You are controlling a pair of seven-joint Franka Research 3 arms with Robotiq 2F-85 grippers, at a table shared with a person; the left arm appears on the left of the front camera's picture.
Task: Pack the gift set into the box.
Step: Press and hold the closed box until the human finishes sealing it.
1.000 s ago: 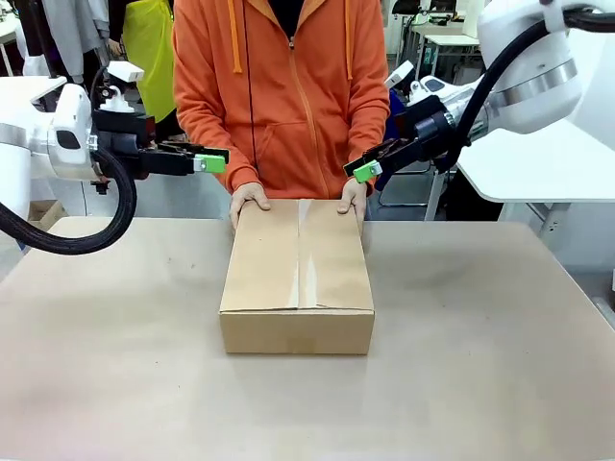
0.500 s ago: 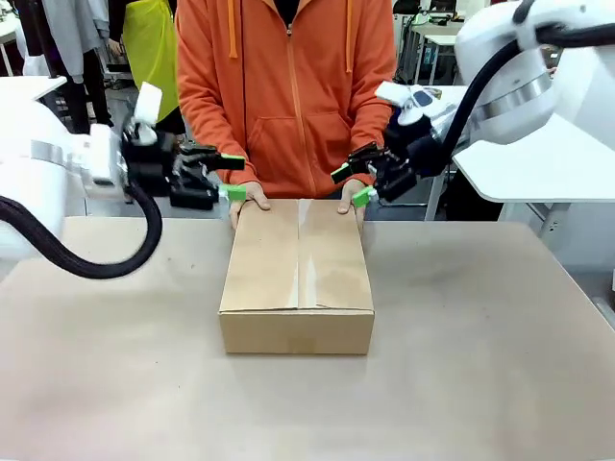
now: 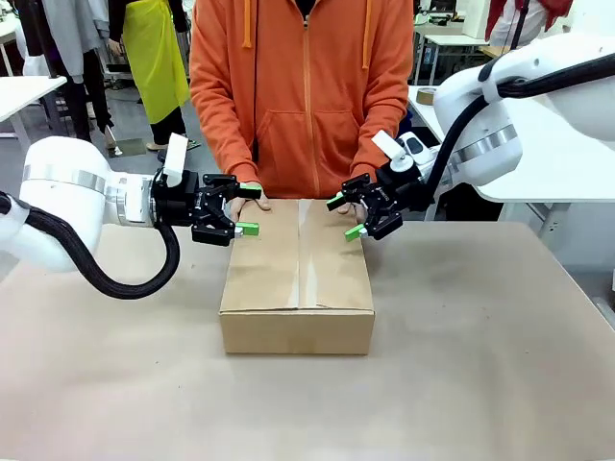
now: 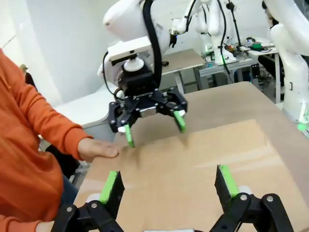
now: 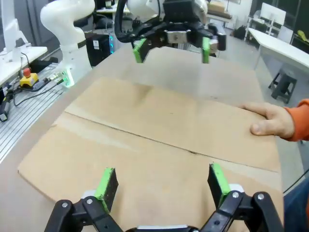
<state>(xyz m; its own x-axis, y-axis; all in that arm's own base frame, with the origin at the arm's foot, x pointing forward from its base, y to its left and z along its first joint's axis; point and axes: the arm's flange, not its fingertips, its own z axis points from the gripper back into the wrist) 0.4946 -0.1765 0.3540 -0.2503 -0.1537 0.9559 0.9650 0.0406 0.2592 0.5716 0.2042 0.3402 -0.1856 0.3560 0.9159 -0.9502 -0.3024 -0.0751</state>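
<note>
Cannot see inside the box (image 3: 296, 259): flaps shut, stretching between the two pincers. Behind the left gripper (image 3: 250, 209), only part of a person's hand (image 3: 261, 204); behind the right gripper (image 3: 344, 217), the other hand (image 4: 96, 147) mostly covered from the front. In each wrist view, pincer base cut off at the bottom edge. Beyond both pincers, person cut off at the shoulders by the top edge.

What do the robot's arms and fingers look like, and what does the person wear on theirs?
The left arm and right arm are glossy white rounded tubes, each with a silver ring and a thick black ribbed hose. The left gripper and right gripper are black angular linkages, with two fingers tipped in bright green pads. The person wears long orange hoodie sleeves.
</note>
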